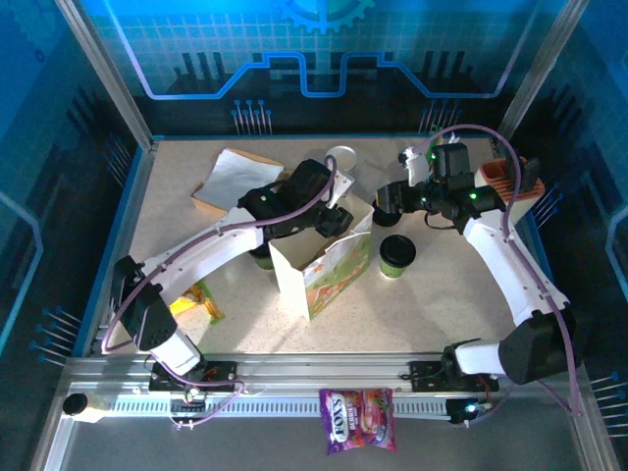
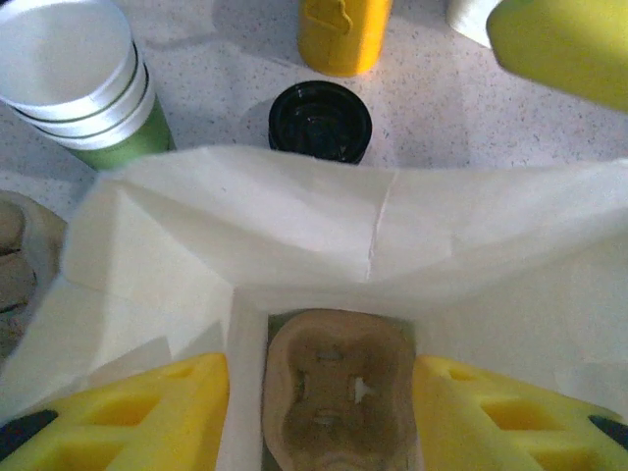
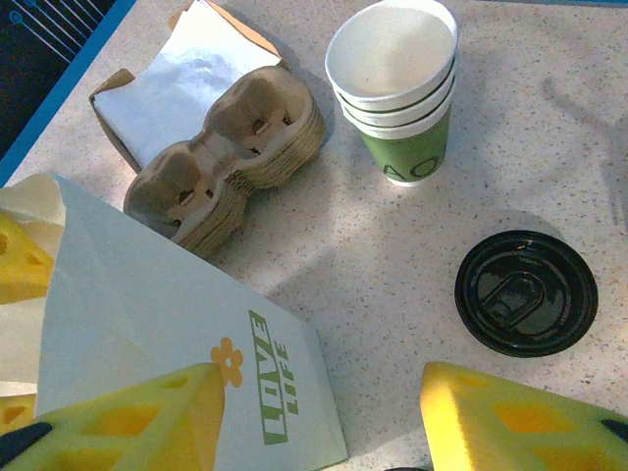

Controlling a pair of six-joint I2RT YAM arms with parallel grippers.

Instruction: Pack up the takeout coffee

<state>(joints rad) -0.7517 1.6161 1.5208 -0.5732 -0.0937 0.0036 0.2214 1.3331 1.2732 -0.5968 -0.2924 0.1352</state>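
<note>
Paper bag (image 1: 329, 265) gaped, one coffee cup (image 1: 397, 253) standing on the table (image 1: 451, 294) on each side of it. The left gripper (image 2: 319, 378) wasn't clasping the carrier (image 2: 334, 417); the right gripper (image 3: 324, 392) was unclenched, and a nudge could have toppled the bag.

bright, even overhead light on the table (image 1: 442, 304), blue glow off the back panels (image 1: 314, 59). shadows are soft. wrist cams look softer: yellow fingers (image 2: 147, 412) up close are mushy and out of focus, tiny glints on the black lid (image 3: 526, 291).
</note>
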